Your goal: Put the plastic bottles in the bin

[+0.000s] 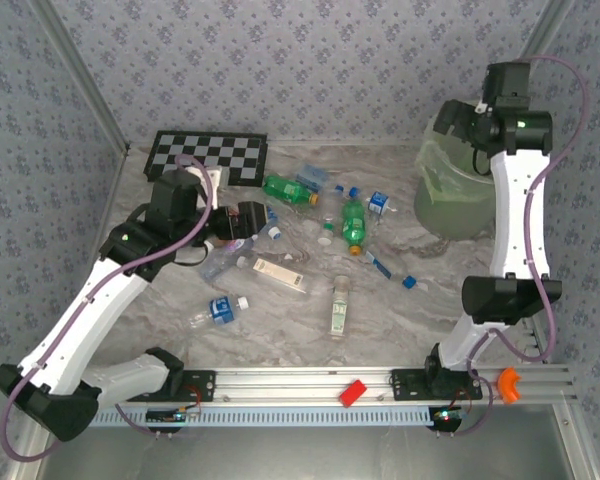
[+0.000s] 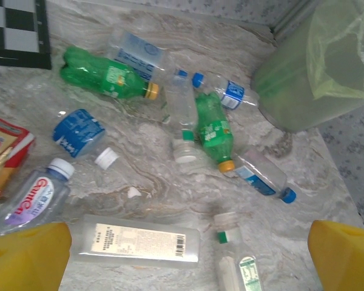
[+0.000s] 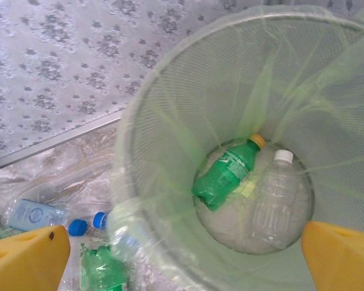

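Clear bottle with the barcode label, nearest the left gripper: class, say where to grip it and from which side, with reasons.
Probably across the mid-body of the clear barcode-label bottle, coming straight down from above. It lies flat on its side on the table, and both long sides look free to pinch.

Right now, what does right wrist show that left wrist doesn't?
Right wrist: looks down into the bin, where a green bottle and a clear bottle lie on the bottom.
Left wrist: the board, a barcode-labelled bottle and a loose white cap on the table.
Both: the bin, and blue-capped bottles lying on the table near it.
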Motion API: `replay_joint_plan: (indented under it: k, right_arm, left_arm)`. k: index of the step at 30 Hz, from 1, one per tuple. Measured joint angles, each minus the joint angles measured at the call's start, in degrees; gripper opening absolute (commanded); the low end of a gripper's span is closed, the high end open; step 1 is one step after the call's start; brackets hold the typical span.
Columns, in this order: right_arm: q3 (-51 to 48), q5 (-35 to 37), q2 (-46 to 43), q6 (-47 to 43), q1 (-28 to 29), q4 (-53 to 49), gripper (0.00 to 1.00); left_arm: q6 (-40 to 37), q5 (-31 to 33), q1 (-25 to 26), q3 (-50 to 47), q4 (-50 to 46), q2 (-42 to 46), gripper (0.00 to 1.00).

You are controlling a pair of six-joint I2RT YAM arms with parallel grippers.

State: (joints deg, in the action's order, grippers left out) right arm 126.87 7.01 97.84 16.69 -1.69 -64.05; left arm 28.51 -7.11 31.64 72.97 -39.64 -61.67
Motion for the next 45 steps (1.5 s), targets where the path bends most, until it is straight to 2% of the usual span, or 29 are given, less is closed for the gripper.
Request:
replay_joint_plan:
  k: [10, 19, 24, 32, 45]
  right_arm:
    - [-11.76, 8.09, -3.91, 0.09, 16.96, 5.6, 1.0]
    - [-20.9, 10.32, -0.26, 5.66, 25.27, 8.98, 1.0]
    - [-25.51, 9.81, 4.39, 9.6, 26.99, 10.21, 0.99]
    - [-33.35, 5.22, 7.28, 14.32, 26.91, 14.14, 0.76]
    - [-36.24, -0.52, 14.51, 16.85, 25.73, 18.8, 0.72]
  left_arm:
    - [1.97, 8.92, -0.02, -2.23, -1.14, 2.8, 1.0]
    - [2.19, 9.7, -0.02, -2.23, -2.69, 3.17, 1.0]
    - [2.19, 9.35, -0.02, -2.23, -3.3, 3.17, 1.0]
    - [2.19, 9.25, -0.02, -2.23, -4.37, 3.17, 1.0]
    - [2.19, 8.61, -0.02, -2.23, -5.64, 3.17, 1.0]
